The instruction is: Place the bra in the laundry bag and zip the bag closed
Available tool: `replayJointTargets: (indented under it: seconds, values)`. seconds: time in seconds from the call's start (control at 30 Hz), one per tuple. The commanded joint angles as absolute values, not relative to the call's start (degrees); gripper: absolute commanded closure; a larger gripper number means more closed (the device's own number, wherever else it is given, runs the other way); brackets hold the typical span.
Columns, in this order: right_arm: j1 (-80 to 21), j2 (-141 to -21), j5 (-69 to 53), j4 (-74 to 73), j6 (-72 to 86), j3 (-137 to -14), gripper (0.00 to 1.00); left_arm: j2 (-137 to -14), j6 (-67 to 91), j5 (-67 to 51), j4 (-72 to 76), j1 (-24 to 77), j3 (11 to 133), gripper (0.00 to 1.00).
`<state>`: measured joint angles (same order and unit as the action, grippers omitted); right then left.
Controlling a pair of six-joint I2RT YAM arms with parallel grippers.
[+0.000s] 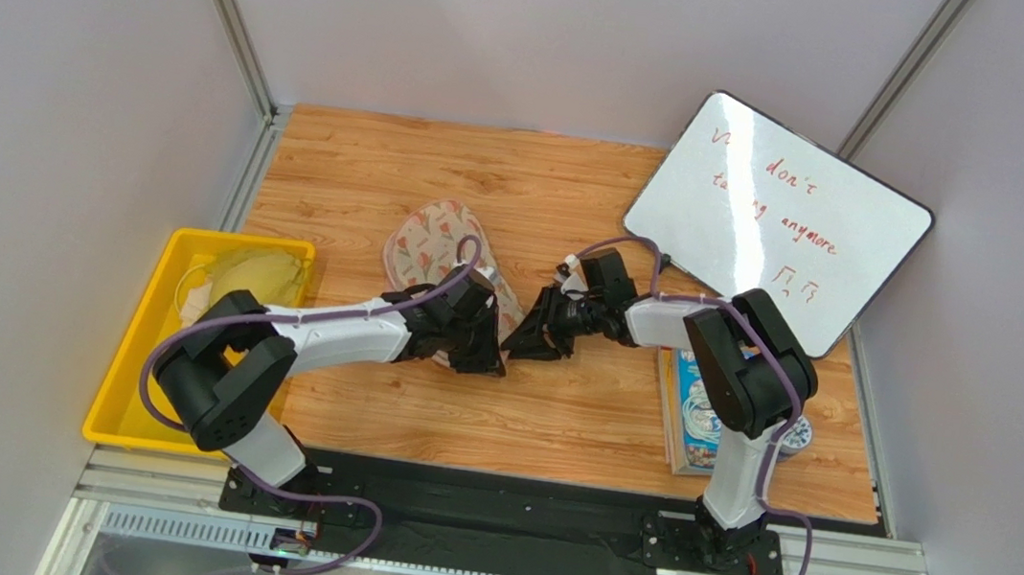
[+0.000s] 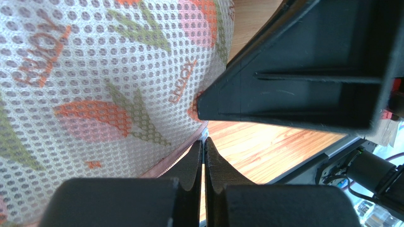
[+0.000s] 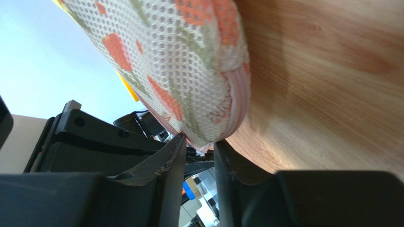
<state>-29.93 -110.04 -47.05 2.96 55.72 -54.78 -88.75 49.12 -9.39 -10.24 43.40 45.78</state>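
Bag (image 1: 429, 242) sits mid-surface (image 1: 575, 425). It looks soft and floppy, so I'd grab the pink trim (image 2: 175, 158). Left gripper (image 2: 204, 156) is pinched shut at that trim, right gripper (image 3: 199, 156) is narrow around the zip end. No bra in sight.

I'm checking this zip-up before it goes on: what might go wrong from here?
The left pincer grips the bag only by its pink trim, at the tips, so a tug may slip it free. The right pincer stands open at the bag's end with no zipper pull clearly seen; closing may catch fabric instead. Both pincers sit close together and may collide.
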Motion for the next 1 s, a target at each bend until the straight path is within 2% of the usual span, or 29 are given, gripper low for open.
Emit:
replayJointTargets:
  seconds: [0.0,0.13,0.17,0.57,0.97]
  values:
    - [-30.2,-110.5,-46.1,6.6,56.9,-54.8,0.83,-85.7,49.1,-10.4,-7.5,43.6,45.4,1.0]
    - [-30.1,-111.6,-45.3,4.5,55.5,-55.1,0.99,-85.9,49.2,-10.5,-7.3,43.5,45.3,1.0]
    - [-30.1,-111.7,-45.2,4.0,55.0,-55.3,1.0,-85.8,49.1,-10.2,-7.5,43.4,45.4,1.0]
    - [-26.4,-113.6,-39.9,-11.6,45.6,-63.5,1.0,-79.4,49.4,-9.1,-9.2,39.1,37.5,1.0]
    - [-25.8,-112.3,-35.6,-20.2,38.4,-68.9,1.0,-80.7,48.6,-9.9,-9.5,39.0,38.5,1.0]
